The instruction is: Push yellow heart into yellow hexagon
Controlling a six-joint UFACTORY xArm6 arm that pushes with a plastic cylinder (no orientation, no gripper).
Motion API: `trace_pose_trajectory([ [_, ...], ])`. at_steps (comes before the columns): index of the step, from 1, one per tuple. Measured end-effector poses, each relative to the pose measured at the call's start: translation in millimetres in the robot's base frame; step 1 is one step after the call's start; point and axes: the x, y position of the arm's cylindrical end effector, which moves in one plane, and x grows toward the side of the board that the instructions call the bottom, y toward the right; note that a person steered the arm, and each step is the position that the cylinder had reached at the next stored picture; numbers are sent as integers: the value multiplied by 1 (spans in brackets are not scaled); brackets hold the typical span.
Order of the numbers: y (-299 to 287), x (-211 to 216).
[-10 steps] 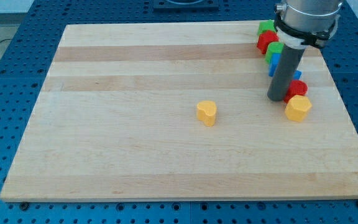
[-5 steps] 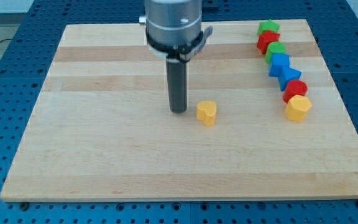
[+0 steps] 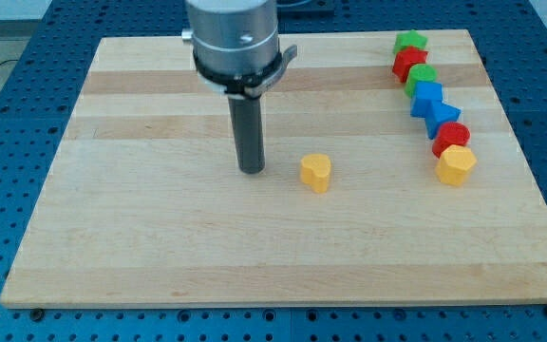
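The yellow heart [image 3: 316, 172] lies near the middle of the wooden board [image 3: 160, 237]. The yellow hexagon [image 3: 456, 164] lies far to its right, at the lower end of a row of blocks. My tip [image 3: 253, 170] rests on the board to the left of the yellow heart, a short gap apart, at about the same height in the view. The heart and the hexagon are well apart.
A row of blocks runs down the view's right: a green star [image 3: 409, 42], a red block [image 3: 408, 64], a green block [image 3: 422, 76], a blue block [image 3: 426, 95], a blue triangle [image 3: 440, 116] and a red block [image 3: 452, 137] touching the hexagon.
My tip swept from beside the yellow hexagon at the right across to the left of the yellow heart, then moved a little further left. No block has moved.
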Motion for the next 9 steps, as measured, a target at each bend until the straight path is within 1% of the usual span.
trace_pose_trajectory([
  [1,48,15],
  [2,105,63],
  [3,139,88],
  [4,115,88],
  [5,53,86],
  [6,43,61],
  [7,63,40],
  [9,169,50],
])
